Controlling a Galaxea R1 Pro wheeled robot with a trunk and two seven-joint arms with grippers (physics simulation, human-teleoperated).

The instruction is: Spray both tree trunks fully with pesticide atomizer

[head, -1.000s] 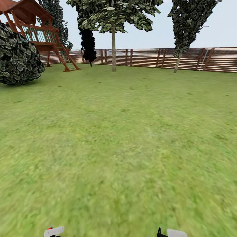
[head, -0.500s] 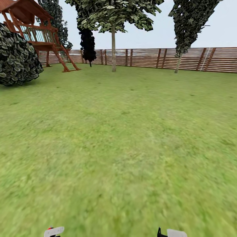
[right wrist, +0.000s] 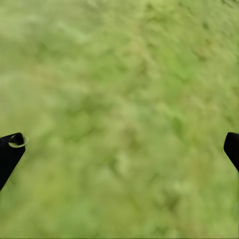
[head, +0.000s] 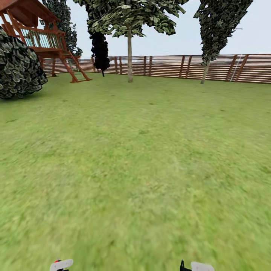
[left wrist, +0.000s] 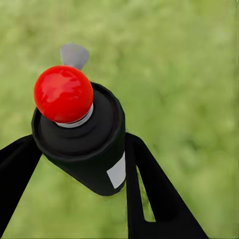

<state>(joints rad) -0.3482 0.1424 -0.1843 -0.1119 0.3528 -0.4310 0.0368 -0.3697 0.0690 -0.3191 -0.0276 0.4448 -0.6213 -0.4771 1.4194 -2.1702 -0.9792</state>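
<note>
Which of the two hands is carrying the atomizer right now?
The left hand: its black fingers flank the red-tipped pesticide atomizer. The right hand has its fingertips spread wide with lawn between them.

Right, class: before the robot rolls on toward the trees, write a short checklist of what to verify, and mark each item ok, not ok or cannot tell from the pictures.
1. Pesticide atomizer held between the left gripper fingers: ok.
2. Red tip exposed, nothing covering it: ok.
3. Right gripper open over grass, carrying nothing: ok.
4. Pale tree trunk in sight ahead by the fence: ok.
5. Within spraying range of that trunk: not ok, a wide stretch of lawn lies between.
6. Pesticide left inside the atomizer: cannot tell.
</note>
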